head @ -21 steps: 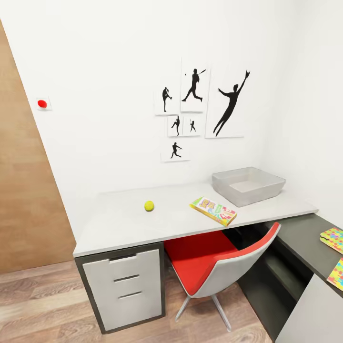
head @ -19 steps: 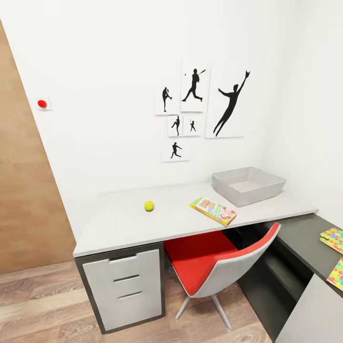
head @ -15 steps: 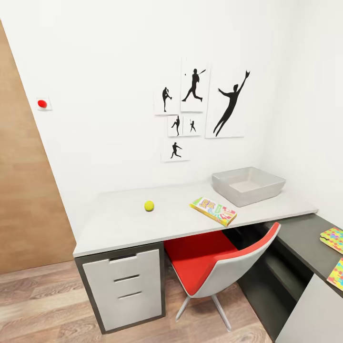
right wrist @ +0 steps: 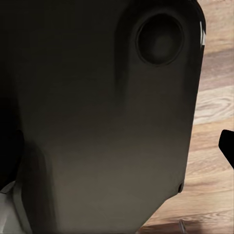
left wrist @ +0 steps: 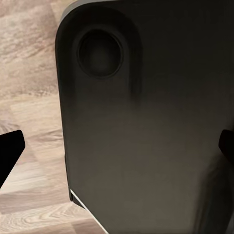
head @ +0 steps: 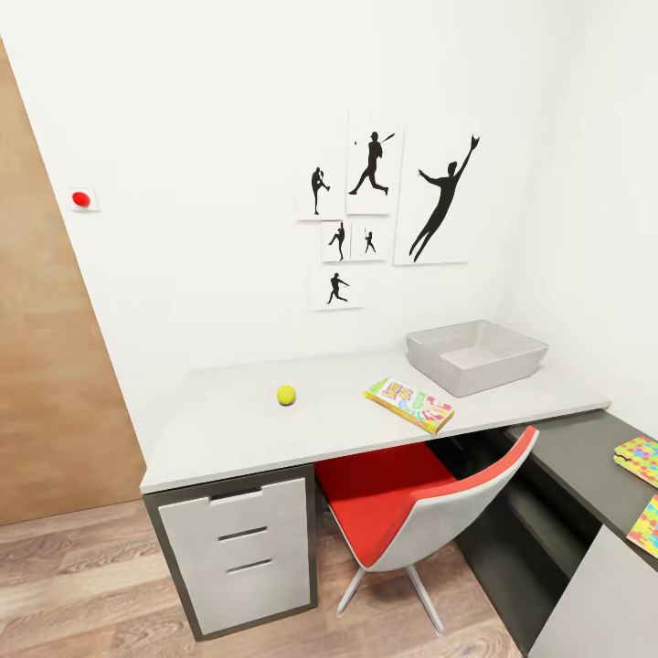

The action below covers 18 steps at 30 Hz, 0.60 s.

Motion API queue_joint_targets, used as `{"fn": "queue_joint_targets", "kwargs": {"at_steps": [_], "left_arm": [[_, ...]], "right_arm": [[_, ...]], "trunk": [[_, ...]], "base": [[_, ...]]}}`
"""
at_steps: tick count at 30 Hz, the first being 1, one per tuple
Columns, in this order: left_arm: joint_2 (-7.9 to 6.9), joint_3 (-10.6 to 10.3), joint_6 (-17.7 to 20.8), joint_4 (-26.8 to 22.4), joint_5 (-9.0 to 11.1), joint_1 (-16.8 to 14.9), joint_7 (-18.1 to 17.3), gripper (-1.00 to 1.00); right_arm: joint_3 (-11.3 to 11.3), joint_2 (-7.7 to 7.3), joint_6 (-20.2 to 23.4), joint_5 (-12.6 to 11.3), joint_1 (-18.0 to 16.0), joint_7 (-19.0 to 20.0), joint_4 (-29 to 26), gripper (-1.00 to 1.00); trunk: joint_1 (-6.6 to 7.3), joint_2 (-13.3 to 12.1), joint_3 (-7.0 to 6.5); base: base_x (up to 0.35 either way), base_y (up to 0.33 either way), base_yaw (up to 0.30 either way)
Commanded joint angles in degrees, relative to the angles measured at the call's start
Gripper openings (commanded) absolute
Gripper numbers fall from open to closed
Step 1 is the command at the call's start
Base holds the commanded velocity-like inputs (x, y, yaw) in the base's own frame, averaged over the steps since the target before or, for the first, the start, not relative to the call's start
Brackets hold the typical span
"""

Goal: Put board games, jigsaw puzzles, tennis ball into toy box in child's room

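Toy box on table, scene static

Toy box point(head: 477, 355) sits at the back right of the table point(head: 238, 429), same spot as 0.7 s ago; nothing in head view has shifted. Count: one ball point(head: 286, 394) mid-table, one board game point(head: 409, 404) just in front of the box, apart from it, two puzzles point(head: 640, 457) on the dark wing at the view's right edge, one chair point(head: 416, 503), six prints point(head: 443, 196). Left gripper point(left wrist: 117, 151) and right gripper point(right wrist: 122, 146): fingertips at the frame edges, wide apart, holding nothing, over dark robot bodywork and floor point(head: 73, 585).

Cut off at the picture's edge

Two jigsaw puzzles point(head: 640, 460) on the desk's point(head: 585, 452) dark wing are clipped.
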<state>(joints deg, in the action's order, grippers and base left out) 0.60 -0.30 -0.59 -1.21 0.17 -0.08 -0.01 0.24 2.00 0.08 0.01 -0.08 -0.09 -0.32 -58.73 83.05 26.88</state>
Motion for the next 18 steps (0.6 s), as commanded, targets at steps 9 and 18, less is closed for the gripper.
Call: {"fn": "queue_joint_targets", "kwargs": {"at_steps": [9,18], "left_arm": [[0.01,0.0,0.1,0.0,0.0,0.0,-0.2,1.00],[-0.04,0.1,0.3,0.0,0.1,0.0,-0.3,1.00]], "right_arm": [[-0.2,-0.23,-0.1,0.0,0.0,-0.1,0.0,1.00],[-0.2,-0.34,0.0,-0.3,0.0,0.0,0.0,1.00]], "trunk": [[1.10,-2.0,-0.85],[3.08,-5.6,-2.46]], "base": [[0.000,0.000,0.000],[0.000,0.000,-0.074]]}}
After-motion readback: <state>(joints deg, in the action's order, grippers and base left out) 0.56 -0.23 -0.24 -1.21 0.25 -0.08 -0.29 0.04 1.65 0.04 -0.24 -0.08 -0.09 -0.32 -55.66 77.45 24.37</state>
